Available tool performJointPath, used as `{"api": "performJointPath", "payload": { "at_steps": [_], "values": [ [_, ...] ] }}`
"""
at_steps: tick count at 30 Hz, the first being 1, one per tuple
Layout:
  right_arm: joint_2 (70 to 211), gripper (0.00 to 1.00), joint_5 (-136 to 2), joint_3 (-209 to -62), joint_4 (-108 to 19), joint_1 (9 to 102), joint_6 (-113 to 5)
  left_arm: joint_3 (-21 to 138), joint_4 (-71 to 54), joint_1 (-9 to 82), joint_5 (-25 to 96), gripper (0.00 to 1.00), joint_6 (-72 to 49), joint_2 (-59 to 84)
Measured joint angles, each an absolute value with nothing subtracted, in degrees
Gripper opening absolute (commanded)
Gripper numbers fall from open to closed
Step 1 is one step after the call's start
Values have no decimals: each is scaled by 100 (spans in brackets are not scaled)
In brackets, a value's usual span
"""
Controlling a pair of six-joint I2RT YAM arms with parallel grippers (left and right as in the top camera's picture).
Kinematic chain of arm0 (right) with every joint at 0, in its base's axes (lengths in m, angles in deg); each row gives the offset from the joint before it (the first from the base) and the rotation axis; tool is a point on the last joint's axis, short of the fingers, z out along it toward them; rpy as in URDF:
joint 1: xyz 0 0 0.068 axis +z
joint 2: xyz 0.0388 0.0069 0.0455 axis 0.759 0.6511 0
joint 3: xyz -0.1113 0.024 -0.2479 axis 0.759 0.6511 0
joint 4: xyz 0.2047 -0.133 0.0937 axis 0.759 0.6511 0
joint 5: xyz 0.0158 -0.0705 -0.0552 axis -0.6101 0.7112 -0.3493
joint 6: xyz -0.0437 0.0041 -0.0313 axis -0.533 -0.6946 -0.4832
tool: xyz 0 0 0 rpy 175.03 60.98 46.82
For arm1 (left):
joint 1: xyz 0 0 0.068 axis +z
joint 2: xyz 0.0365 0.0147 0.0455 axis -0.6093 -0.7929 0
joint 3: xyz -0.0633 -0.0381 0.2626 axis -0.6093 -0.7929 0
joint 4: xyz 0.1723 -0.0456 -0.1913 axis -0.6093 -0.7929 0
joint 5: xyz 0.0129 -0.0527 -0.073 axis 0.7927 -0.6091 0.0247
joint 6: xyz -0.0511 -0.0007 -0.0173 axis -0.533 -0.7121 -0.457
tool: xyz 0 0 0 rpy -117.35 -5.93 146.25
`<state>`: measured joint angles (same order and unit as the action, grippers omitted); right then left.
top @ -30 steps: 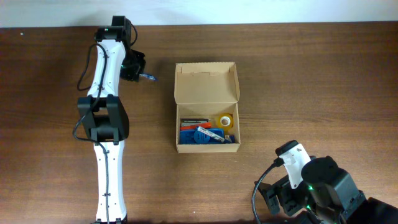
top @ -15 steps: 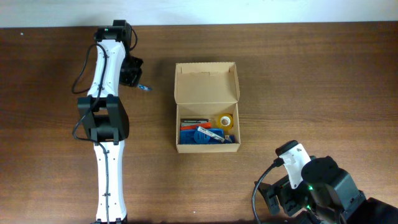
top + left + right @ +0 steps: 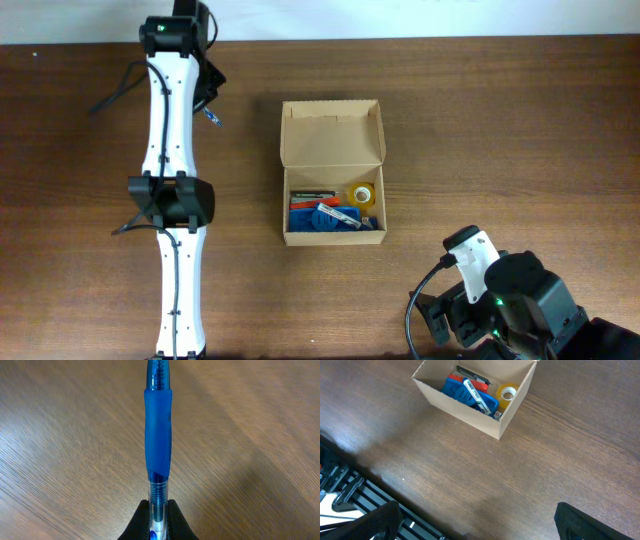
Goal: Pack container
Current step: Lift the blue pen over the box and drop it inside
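Observation:
The container is a tan cardboard box at the table's middle, its flap lid open toward the back. Inside lie blue and red stationery and a yellow tape roll. It also shows in the right wrist view. My left gripper is shut on a blue pen that points away over the wood; in the overhead view the pen hangs at the far left back, well left of the box. My right gripper is open and empty near the front right, its fingers wide apart.
The table's front edge and a dark slatted frame show at the lower left of the right wrist view. The left arm stretches along the left side of the table.
My left gripper has lifted and drawn back toward the table's rear with the blue pen, its tip now pointing more downward. The right arm has not moved.

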<state>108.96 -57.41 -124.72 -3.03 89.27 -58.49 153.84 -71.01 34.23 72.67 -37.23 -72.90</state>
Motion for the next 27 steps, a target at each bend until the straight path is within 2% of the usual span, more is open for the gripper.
{"api": "performJointPath", "payload": {
  "at_steps": [5, 11, 16, 20, 27],
  "values": [
    [10896, 99, -5741, -12472, -301, 8927, -5845, 15533, -7070, 2612, 7938, 2, -2204, -6746],
    [10896, 99, -5741, -12472, -301, 8927, -5847, 15533, -7053, 2013, 7326, 2, -502, -6357],
    [10896, 99, -5741, -12472, -303, 8927, -5847, 15492, -7112, 1779, 7109, 1, 38, -5341],
    [10896, 99, -5741, -12472, -303, 8927, -5847, 14713, -7079, 1355, 7026, 1, 296, -4523],
    [10896, 99, -5741, -12472, -11, 8927, -5849, 13325, -7101, 599, 6919, 1, 1444, -4455]
  ]
}}
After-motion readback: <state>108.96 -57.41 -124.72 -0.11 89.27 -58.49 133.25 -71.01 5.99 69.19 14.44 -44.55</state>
